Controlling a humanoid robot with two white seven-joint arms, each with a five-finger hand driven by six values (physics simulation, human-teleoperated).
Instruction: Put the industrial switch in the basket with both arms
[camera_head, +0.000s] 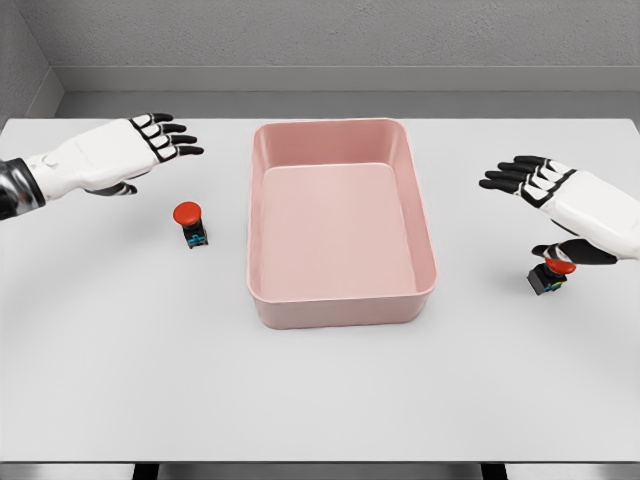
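We note first the near part of the white table (320, 400), which lies bare up to the front wall of the pink basket (340, 305). The basket stands at the middle of the table, rectangular with rounded corners, and we see nothing inside it.

Well to the right of the basket's right front corner, and apart from it, stands one industrial switch (550, 276), a dark body with a red button on top. The right hand (565, 205) hangs directly above and slightly behind it; its thumb reaches down close to the red button, partly covering the switch. We cannot tell whether thumb and button touch. The fingers of this hand are extended and spread, pointing toward the basket, and hold nothing.

On the other side, to the left of the basket and apart from its wall, stands a second switch (190, 224) of the same kind, upright with its red button on top. Open table surrounds it, with nothing between it and the basket wall.

Further back and to the left of that switch, the left hand (125, 150) hovers over the table, clear of the switch. Its fingers are stretched out and slightly fanned, pointing toward the basket's far left corner, and grasp nothing.

Beyond the basket's far rim the table runs on to its back edge, with a grey wall (330, 40) behind.
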